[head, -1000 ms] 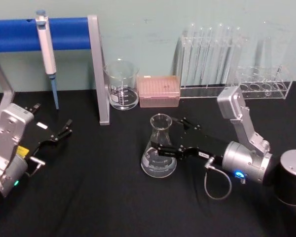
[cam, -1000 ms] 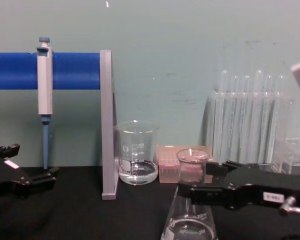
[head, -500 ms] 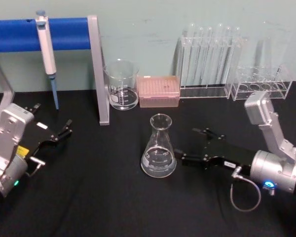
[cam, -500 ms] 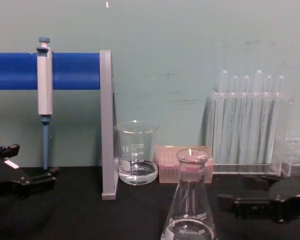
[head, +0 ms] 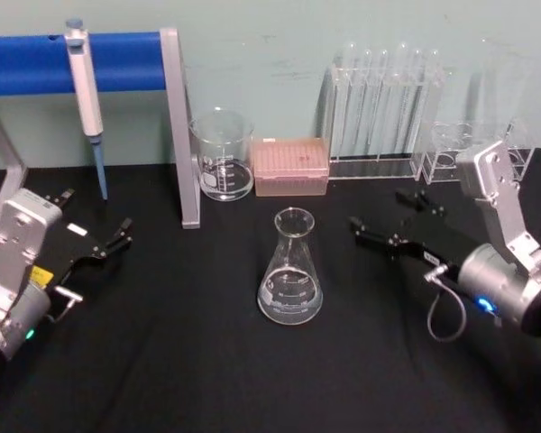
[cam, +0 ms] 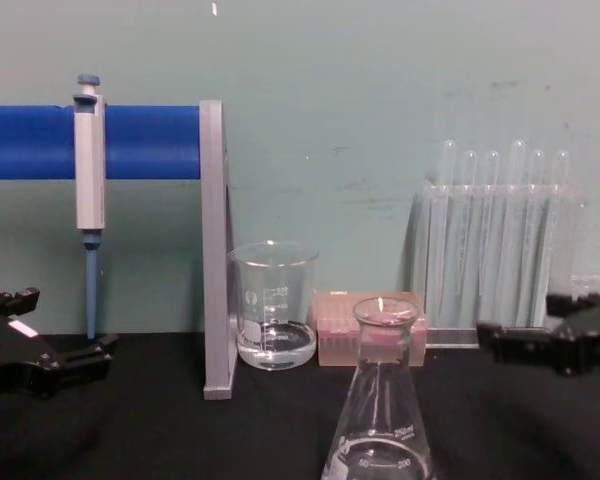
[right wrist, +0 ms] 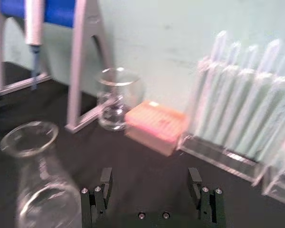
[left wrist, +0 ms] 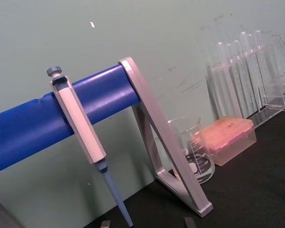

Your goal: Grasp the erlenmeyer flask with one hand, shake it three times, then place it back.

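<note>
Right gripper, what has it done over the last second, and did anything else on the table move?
The right gripper let go of the clear glass conical flask, which its open fingers straddled a second ago, then pulled back to the robot's right and toward the test-tube rack. It now hangs open, apart from the flask. The flask stands upright in the same spot. The left gripper, glass beaker and pink tip box stayed put.

Erlenmeyer flask (cam: 380, 400): base cut off by chest view's bottom edge; in right wrist view it's blurred, cropped at the corner. Right pincer (cam: 525, 345): arm runs off chest view's right edge. Left pincer (cam: 55, 365): partly cropped at left edge.
</note>
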